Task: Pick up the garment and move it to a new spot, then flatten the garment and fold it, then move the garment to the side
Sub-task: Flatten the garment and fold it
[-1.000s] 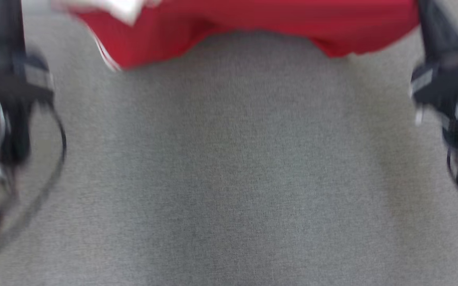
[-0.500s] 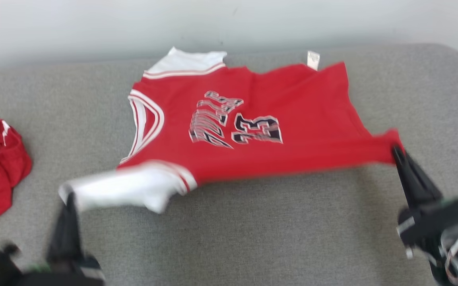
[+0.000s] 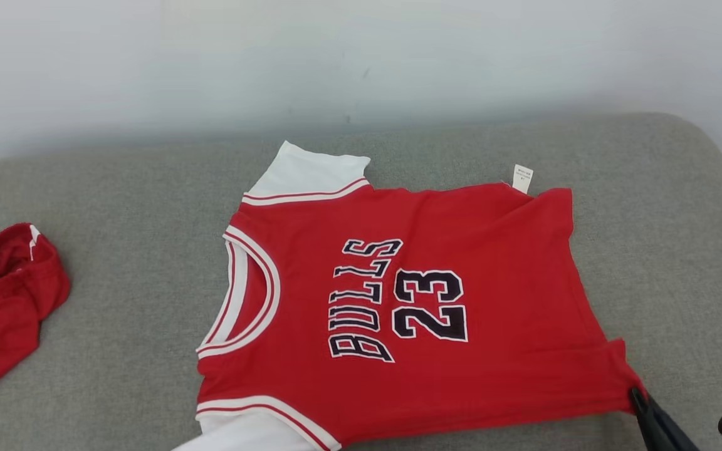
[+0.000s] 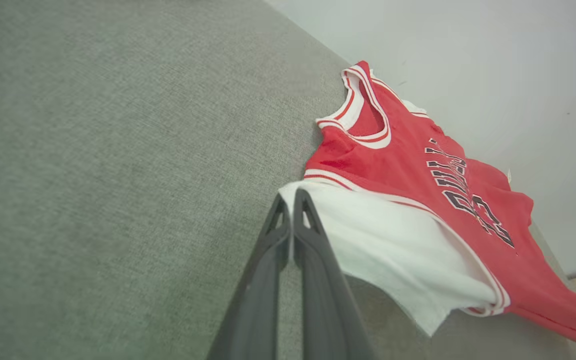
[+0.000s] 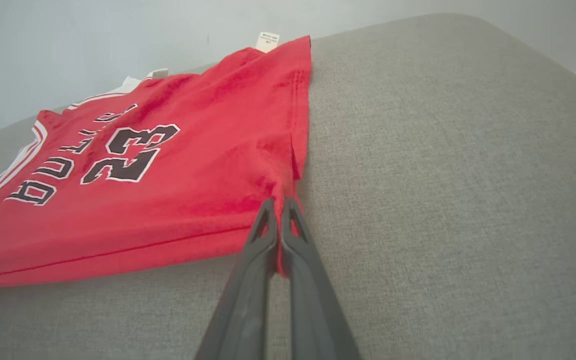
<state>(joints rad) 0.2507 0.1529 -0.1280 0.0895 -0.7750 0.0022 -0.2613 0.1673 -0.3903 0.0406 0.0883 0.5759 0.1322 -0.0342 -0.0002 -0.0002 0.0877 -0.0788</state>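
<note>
one jersey [image 3: 398, 300], one red cloth [image 3: 4, 307], one cushion [image 3: 116, 188], one left hand [image 4: 292, 197], one right hand [image 5: 278, 202].

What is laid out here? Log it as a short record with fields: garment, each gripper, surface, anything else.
garment: red jersey, spread out, print up, neck toward the robot's left
left gripper: shut on the jersey's near white sleeve
right gripper: shut on the jersey's near hem corner
surface: grey cushion
other: crumpled red cloth at the far left, apart from the jersey; white label at the far hem corner
</note>
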